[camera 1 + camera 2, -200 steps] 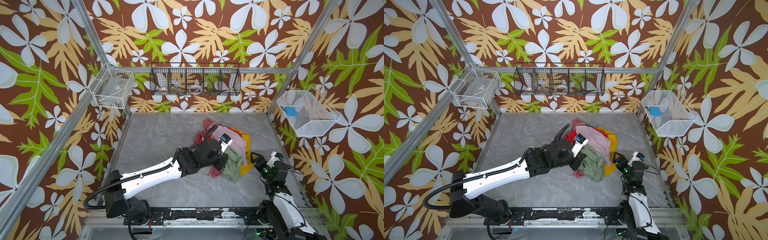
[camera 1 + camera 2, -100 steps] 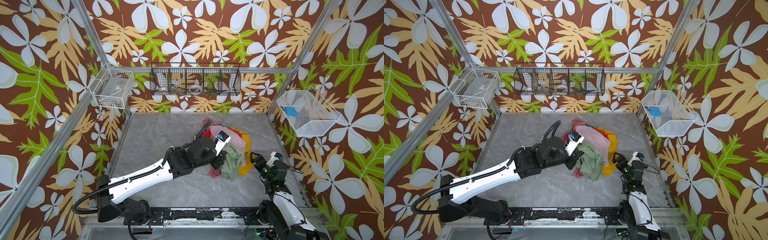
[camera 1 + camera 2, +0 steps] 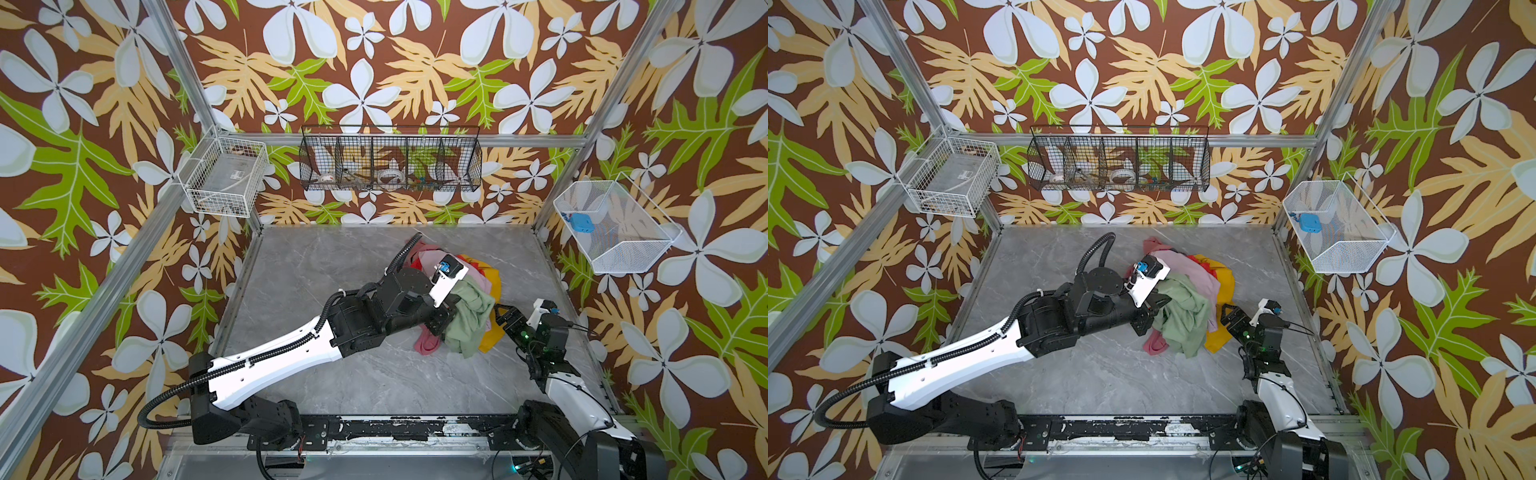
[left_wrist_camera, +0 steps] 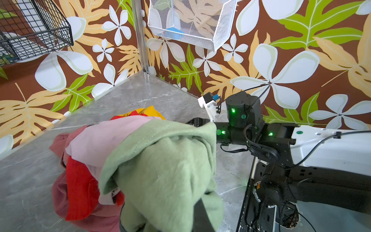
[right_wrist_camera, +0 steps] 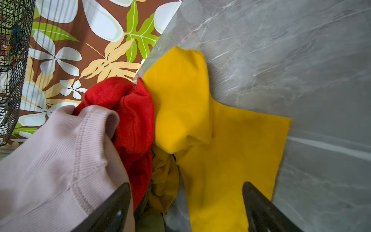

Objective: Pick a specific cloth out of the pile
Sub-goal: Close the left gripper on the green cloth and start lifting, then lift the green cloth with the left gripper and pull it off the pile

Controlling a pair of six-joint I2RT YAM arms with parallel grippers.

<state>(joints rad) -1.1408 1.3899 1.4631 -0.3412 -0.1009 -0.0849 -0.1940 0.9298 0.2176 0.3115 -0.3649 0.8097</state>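
Grey marbled desk (image 3: 316, 266) carries everything. The sage-green cloth (image 3: 1183, 320) drapes over the pile's (image 3: 1223, 278) near side, bunched up where the left fingers (image 4: 201, 215) clamp tight on it. Within the pile, a pale pink cloth (image 5: 50, 160), a red cloth (image 5: 132, 112) and a yellow cloth (image 5: 220, 140) lie behind it. At the pile's yellow edge the right fingers (image 5: 259, 206) stand wide apart, holding nothing.

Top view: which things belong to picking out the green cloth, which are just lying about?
Job: sage-green soft cloth in left gripper; pile of pink, red, yellow cloths; right gripper.
Lying about: black wire basket; white wire basket; white mesh basket with blue object.
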